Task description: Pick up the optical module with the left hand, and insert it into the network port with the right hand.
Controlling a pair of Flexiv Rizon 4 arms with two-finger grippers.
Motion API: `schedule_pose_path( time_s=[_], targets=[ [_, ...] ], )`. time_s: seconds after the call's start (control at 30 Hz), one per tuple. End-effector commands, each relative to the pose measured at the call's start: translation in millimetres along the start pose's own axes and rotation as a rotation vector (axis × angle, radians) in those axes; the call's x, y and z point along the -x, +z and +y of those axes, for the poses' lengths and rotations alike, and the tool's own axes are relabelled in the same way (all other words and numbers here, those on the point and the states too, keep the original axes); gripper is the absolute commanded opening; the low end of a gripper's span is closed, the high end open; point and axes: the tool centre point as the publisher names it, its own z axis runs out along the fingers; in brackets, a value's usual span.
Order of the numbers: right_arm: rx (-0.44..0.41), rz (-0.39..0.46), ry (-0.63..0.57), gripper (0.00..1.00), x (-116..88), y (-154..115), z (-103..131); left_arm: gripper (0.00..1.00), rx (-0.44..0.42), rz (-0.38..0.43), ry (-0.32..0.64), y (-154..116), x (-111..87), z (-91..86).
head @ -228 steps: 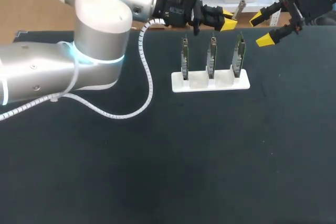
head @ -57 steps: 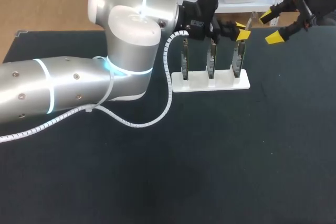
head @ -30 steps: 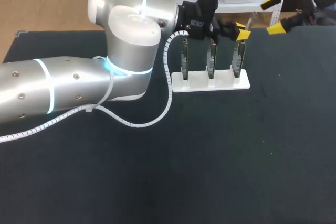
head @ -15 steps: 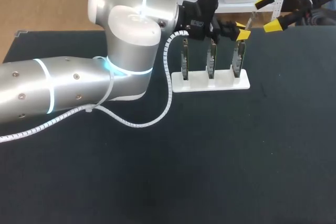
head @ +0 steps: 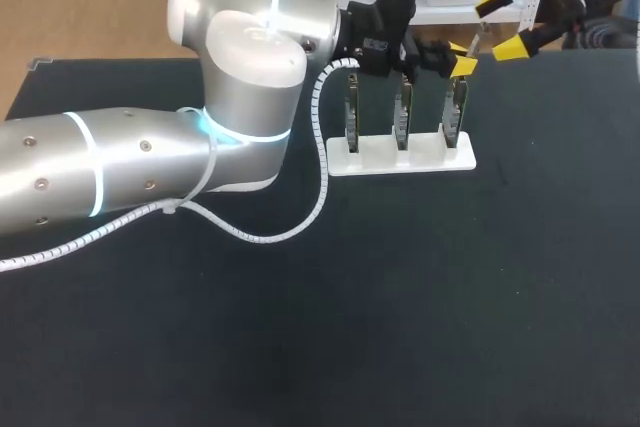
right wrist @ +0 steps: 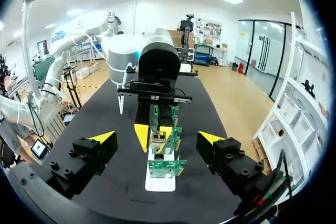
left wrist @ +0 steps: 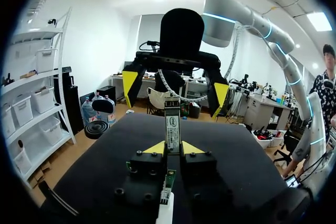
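Handing over judged as the step | optical module [left wrist: 172, 124] is pinched in the left gripper [left wrist: 172, 148], one end jutting ahead, over the rightmost board [head: 455, 112] of the white rack [head: 400, 160] | right gripper [head: 503, 21] is spread wide, facing it, not touching | free end should be taken squarely; left release is best delayed until grip is firm

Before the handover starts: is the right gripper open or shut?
Open. The right gripper has its yellow tips wide apart, clamping nothing; the module sits in the left gripper.
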Motion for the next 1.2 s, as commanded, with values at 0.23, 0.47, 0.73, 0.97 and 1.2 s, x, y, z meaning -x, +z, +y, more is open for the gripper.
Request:
schedule_pose_path(
  time_s=[0.23,0.47,0.73,0.97,1.2],
  targets=[
    [0.004,0.001,-0.006,1.00,2.8,3.7,1.1,0.00,0.000,0.002,0.000,0.2,0.4,0.4],
    [0.008,0.000,-0.006,1.00,3.9,4.7,1.9,0.00,0.000,0.002,0.000,0.2,0.4,0.4],
    [0.011,0.001,-0.005,1.00,4.1,4.8,2.2,0.00,0.000,0.002,0.000,0.2,0.4,0.4],
    [0.011,0.002,-0.009,1.00,5.7,5.6,0.9,0.00,0.000,0.002,0.000,0.2,0.4,0.4],
    [0.015,0.004,-0.010,1.00,5.7,6.1,0.7,0.00,0.000,0.002,0.000,0.2,0.4,0.4]
  ],
)
